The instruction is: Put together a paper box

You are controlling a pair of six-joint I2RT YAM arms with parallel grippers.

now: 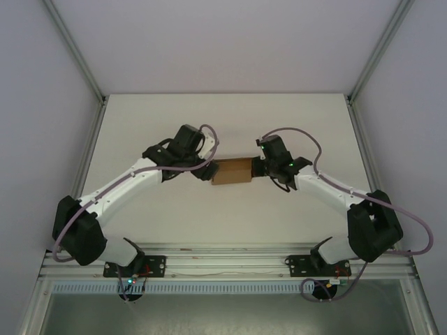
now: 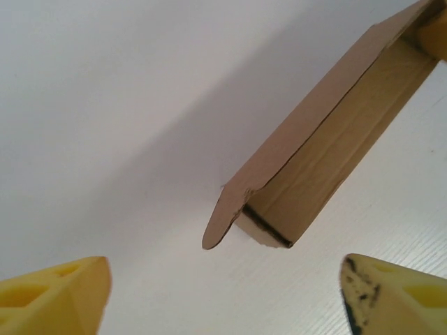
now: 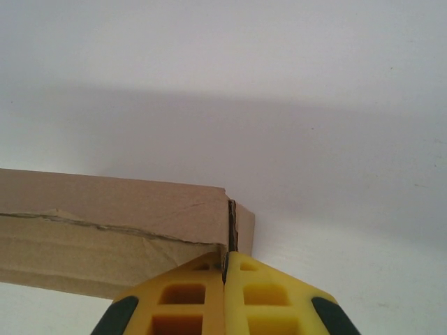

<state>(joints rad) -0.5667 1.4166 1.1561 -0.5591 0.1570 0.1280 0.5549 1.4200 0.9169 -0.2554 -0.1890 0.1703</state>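
We find the paper box (image 1: 232, 171) mid-table (image 1: 230, 118), between the two arms. The right gripper (image 3: 227, 258) is clenched on a thin panel at one end, we judge to steady it. The left gripper (image 2: 225, 271) waits spread and empty just short of the other end; a rounded flap (image 2: 222, 222) hangs loose there, probably next to tuck. We cannot tell whether the box rests or is lifted.

Open desk all around, crowded middle
The desk (image 1: 209, 118) lies bare behind and before the paper box (image 1: 232, 171) (both ends are blocked): left gripper (image 1: 207, 169) crowds one end, right gripper (image 1: 260, 167) clamps the other.
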